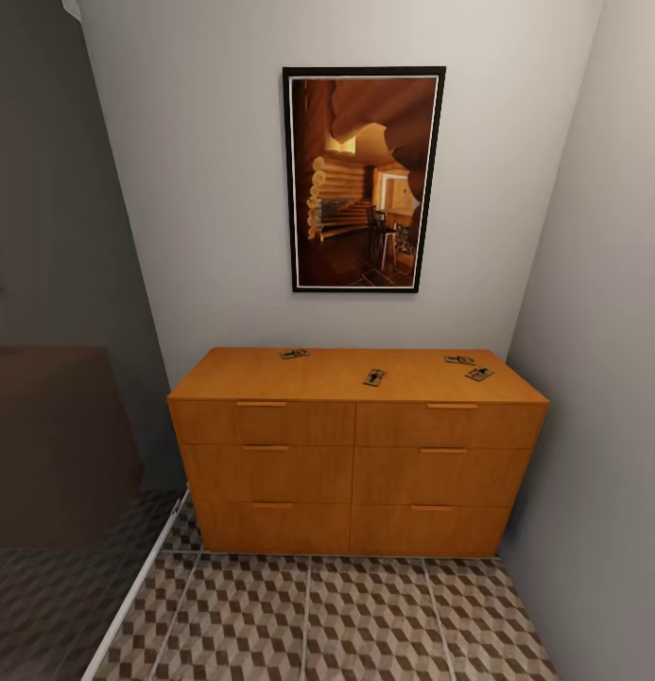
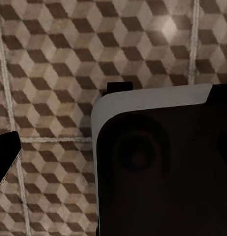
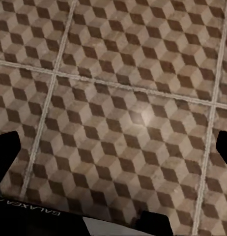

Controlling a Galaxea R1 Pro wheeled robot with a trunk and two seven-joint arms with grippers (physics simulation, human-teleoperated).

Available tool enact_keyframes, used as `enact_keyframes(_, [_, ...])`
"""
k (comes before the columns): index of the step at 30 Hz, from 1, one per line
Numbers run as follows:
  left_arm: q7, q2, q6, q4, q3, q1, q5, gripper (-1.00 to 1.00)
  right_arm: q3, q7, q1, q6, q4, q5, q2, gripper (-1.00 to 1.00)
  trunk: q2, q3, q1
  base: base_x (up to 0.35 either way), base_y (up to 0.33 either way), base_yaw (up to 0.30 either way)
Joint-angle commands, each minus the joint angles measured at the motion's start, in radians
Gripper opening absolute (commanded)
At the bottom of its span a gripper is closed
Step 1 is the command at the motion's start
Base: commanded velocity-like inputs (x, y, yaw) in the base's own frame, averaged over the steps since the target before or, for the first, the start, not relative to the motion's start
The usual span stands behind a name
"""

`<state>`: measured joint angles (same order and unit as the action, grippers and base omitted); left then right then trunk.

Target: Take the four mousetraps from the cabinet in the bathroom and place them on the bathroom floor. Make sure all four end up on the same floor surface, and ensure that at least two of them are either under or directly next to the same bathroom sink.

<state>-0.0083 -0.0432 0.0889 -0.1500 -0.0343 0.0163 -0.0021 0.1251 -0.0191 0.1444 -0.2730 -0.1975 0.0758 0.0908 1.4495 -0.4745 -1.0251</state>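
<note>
Head view: the cabinet (image 1: 357, 454) stands against the wall under a framed picture (image 1: 363, 179), all six drawers closed. Four mousetraps lie on its top: one at the left rear (image 1: 294, 354), one mid-front (image 1: 374, 377), and two close together at the right (image 1: 459, 359) (image 1: 478, 374); their wire detail is too small to make out.

Left wrist view: a dark, white-edged robot body (image 2: 162, 162) hides much of the bathroom floor (image 2: 59, 64). Whether the fingers are spread cannot be told.

Right wrist view: the dark fingertips (image 3: 6, 147) are cut off at opposite frame edges, spread wide, with bare tiles between them.
</note>
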Motion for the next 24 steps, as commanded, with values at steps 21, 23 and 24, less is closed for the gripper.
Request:
enact_keyframes(21, [0.001, 0.000, 0.121, -0.082, -0.004, 0.001, -0.002, 1.00, 0.020, -0.013, 0.084, -0.048, -0.046, -0.001, -0.017, 1.00, 0.001, -0.001, 0.000, 0.000, 0.000, 0.000])
enact_keyframes(23, [0.001, 0.000, 0.219, -0.082, -0.004, 0.001, -0.002, 1.00, 0.019, -0.014, 0.084, 0.008, -0.261, -0.001, -0.024, 1.00, 0.001, -0.001, 0.000, 0.000, 0.000, 0.000])
enact_keyframes(24, [0.001, 0.000, 0.219, -0.082, -0.004, 0.001, -0.003, 1.00, 0.019, -0.014, 0.084, 0.030, -0.283, -0.001, -0.026, 1.00, 0.001, -0.001, 0.000, 0.000, 0.000, 0.000])
